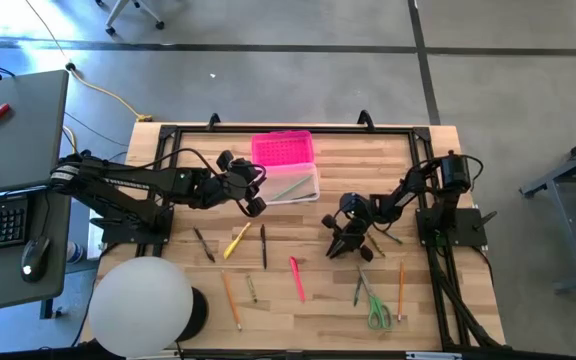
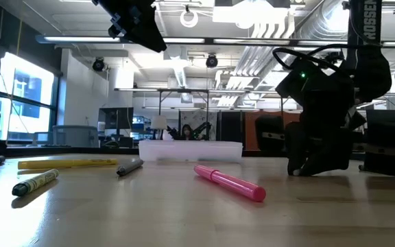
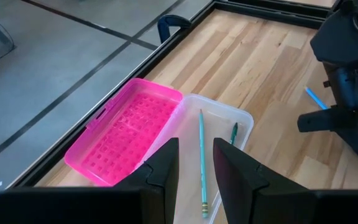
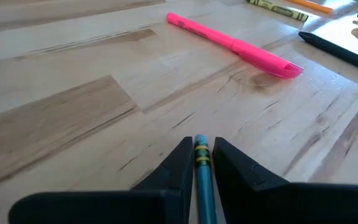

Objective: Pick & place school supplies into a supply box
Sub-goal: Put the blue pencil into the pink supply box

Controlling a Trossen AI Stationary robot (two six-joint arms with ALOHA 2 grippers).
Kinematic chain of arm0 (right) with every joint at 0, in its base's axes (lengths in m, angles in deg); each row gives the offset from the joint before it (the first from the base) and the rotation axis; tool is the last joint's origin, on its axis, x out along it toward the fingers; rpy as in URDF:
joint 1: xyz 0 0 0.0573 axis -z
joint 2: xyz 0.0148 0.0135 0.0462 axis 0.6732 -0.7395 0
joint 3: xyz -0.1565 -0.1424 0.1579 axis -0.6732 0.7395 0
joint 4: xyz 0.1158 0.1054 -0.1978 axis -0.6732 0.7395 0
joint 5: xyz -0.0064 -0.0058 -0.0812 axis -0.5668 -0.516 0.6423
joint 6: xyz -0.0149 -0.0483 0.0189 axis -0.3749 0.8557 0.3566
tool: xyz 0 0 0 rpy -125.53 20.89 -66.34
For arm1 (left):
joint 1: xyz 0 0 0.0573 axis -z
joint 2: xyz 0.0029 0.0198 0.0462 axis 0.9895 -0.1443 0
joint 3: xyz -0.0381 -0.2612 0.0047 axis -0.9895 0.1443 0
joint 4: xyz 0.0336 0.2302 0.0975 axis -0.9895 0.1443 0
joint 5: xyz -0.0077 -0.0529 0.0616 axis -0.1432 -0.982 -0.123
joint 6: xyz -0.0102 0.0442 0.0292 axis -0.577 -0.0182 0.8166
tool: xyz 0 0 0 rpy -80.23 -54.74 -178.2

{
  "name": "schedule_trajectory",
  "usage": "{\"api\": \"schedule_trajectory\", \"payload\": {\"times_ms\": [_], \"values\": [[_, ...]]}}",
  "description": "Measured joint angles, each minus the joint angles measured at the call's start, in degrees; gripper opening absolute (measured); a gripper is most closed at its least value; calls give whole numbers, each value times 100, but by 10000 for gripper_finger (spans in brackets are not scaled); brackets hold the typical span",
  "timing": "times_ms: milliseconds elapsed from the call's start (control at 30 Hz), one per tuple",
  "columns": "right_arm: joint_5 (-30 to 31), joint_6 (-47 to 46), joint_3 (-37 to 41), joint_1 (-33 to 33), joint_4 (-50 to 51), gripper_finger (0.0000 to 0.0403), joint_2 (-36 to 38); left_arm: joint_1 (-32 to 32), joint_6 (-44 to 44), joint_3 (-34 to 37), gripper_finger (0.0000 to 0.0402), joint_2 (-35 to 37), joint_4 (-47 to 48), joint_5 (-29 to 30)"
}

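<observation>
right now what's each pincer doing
left pincer: open, empty, above the supply box
right pincer: shut on a blue pencil, down at the table

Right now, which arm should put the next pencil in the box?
Probably right: its end effector is down on the table around a blue pencil. The left end effector hovers empty over the box.

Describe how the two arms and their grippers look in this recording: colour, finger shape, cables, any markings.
Both arms are black, built of jointed segments. The left arm has black cables looping over its wrist; the right arm carries white lettering on its upright link, partly cut off in the low view. The left gripper and right gripper each have two dark, wedge-shaped fingers tapering to narrow tips.
</observation>
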Motion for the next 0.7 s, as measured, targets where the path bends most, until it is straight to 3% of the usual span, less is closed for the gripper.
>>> {"api": "schedule_trajectory", "payload": {"times_ms": [700], "values": [[-97, -20, 7, -51, -225, 31, -20, 0, 2, 0, 131, 0, -2, 44]]}}
